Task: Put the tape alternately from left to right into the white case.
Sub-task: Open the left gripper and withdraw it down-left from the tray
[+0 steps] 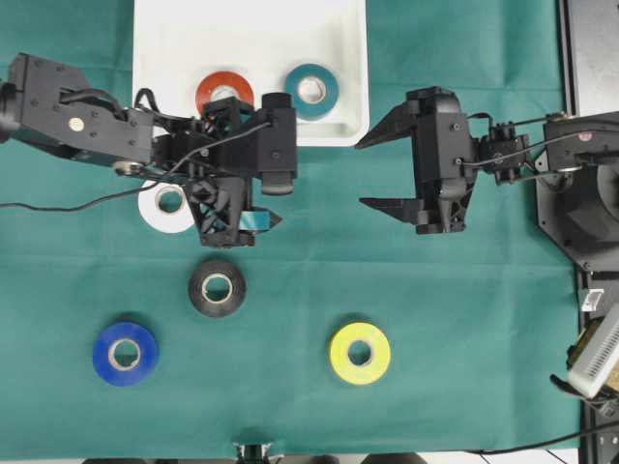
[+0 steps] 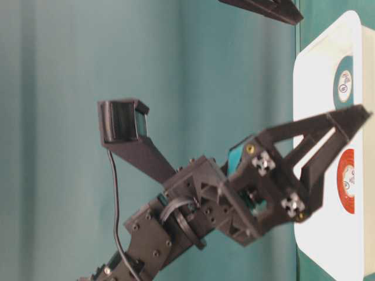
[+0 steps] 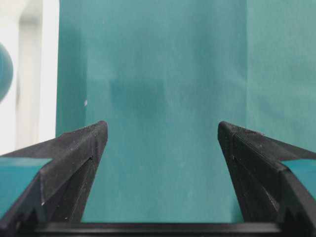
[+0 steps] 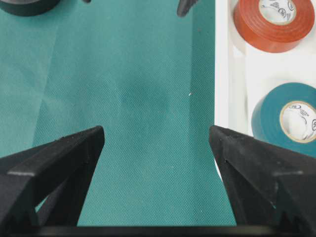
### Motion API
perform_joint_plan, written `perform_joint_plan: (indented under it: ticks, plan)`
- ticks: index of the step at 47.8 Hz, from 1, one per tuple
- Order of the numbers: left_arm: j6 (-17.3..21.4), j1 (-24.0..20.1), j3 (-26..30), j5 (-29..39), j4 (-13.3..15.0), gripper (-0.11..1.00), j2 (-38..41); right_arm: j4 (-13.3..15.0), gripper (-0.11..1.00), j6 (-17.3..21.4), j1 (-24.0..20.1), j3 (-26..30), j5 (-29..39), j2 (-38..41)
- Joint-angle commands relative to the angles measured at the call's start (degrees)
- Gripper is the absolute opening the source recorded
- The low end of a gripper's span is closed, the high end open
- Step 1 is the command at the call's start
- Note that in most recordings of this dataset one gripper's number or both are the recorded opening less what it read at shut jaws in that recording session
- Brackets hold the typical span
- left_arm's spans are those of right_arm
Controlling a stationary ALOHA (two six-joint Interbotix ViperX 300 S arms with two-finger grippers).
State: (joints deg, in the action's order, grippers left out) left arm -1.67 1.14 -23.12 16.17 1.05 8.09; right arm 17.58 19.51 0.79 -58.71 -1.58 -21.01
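overhead exterior view shows both the left gripper (image 1: 276, 169) and right gripper (image 1: 372, 172) spread and empty, red-orange roll (image 1: 224, 92) and teal roll (image 1: 311, 91) inside the white case (image 1: 174, 39).

My black left gripper (image 1: 280, 174) reaches in from the left edge of the overhead view, its jaws spread wide with nothing between them. My black right gripper (image 1: 372, 172) comes in from the right edge to face it, jaws likewise apart and empty.
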Motion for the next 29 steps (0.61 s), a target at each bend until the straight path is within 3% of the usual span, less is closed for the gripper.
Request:
perform_joint_plan:
  ticks: [1,17,29]
  plan:
    - [0.0,0.2,-0.6,-0.2,0.2,0.94,-3.1,-0.1,0.66,0.2,-0.1,0.9,-0.4,-0.3]
    - [0.1,0.2,-7.4,-0.9,0.2,0.94,-8.3,-0.2,0.66,0.2,-0.1,1.1,-0.4,-0.3]
    - [0.1,0.2,-12.6,-6.2,0.2,0.94,-11.4,-0.1,0.66,0.2,0.0,1.2,-0.5,0.4]
